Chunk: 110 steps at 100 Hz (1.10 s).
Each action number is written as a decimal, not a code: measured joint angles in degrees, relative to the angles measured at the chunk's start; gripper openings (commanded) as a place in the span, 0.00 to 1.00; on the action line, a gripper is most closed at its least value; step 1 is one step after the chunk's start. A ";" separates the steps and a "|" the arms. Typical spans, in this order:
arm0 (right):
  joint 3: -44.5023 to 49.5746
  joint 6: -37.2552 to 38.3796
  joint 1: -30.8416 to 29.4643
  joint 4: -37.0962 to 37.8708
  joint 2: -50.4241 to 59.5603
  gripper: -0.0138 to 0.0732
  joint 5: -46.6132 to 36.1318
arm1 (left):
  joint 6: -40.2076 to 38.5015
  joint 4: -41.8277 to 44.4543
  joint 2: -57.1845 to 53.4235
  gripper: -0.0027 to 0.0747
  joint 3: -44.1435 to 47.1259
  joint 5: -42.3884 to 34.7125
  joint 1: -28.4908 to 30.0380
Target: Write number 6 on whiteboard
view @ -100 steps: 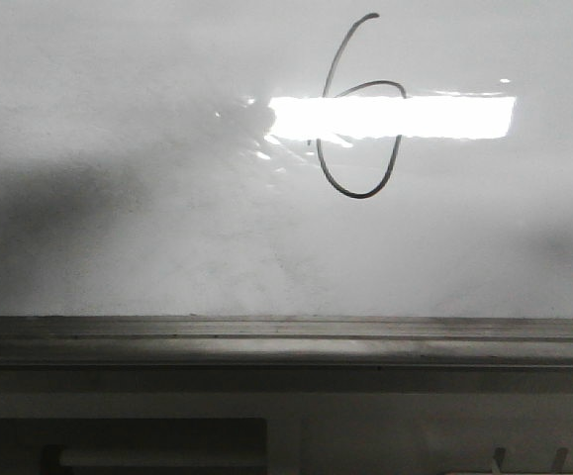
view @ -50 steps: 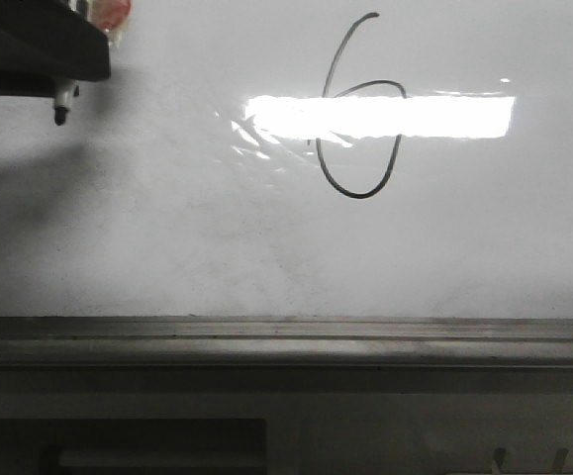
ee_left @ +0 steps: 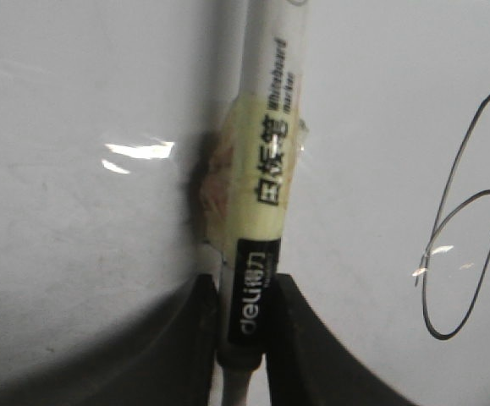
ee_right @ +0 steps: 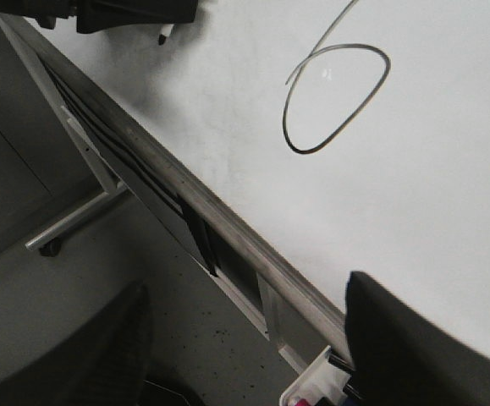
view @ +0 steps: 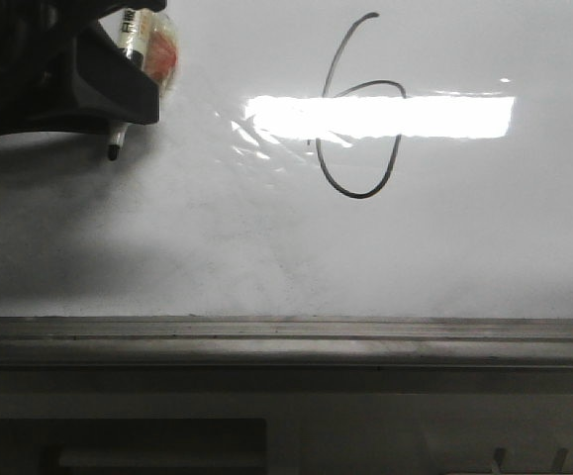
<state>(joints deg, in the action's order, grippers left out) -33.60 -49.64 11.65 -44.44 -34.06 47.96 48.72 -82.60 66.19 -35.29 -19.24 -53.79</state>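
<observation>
The whiteboard [view: 266, 247] fills the front view, with a bright glare and a grey bottom rail [view: 286, 341]. A black hand-drawn number 6 [view: 357, 109] stands right of centre; it also shows in the left wrist view [ee_left: 460, 245] and the right wrist view [ee_right: 333, 93]. My left gripper [view: 118, 94] is at the top left, shut on a white whiteboard marker [ee_left: 266, 178] wrapped in yellowish tape. Its black tip [view: 114, 151] points down, well left of the 6. My right gripper [ee_right: 245, 338] is open and empty, below the rail.
A white tray with markers [ee_right: 316, 391] sits by my right finger. Under the rail are the board's frame and a metal leg with a castor [ee_right: 54, 241] on the grey floor.
My left gripper with the marker has come into the front view from the top left and moved right and down. The 6 is unchanged.
</observation>
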 measured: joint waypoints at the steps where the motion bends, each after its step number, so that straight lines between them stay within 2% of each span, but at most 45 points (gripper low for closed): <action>1: 0.00 0.00 0.00 0.00 0.00 0.65 0.00 | 0.00 0.00 0.00 0.01 0.00 0.00 0.00; 12: 0.00 0.00 0.00 0.00 0.00 0.65 0.00 | 0.00 0.00 0.00 0.03 0.00 -0.12 0.00; 34: 0.00 0.10 0.00 0.00 0.00 0.65 -0.02 | 0.00 0.00 0.00 0.24 -0.08 -0.68 0.00; 52: 0.00 0.10 0.00 0.00 0.00 0.65 -0.15 | 0.00 0.00 0.00 0.35 -0.08 -1.41 0.20; 61: 0.00 0.10 0.00 0.00 0.00 0.65 -0.36 | 0.00 0.00 0.00 0.45 -0.08 -1.44 0.18; 74: 0.00 0.10 0.00 0.00 0.00 0.65 -0.37 | 0.00 0.25 0.00 0.69 -0.23 -1.21 0.18; 81: 0.00 0.10 0.00 0.00 0.00 0.65 -0.37 | 0.13 0.49 -0.14 0.76 -0.25 -0.82 0.18; 110: 0.00 0.10 0.00 0.00 0.00 0.65 0.16 | 10.94 0.39 -6.16 0.78 0.13 -0.98 0.18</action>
<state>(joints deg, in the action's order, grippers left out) -33.60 -49.54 11.65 -44.44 -34.06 48.12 59.66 -82.20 60.04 -35.15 -20.22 -53.60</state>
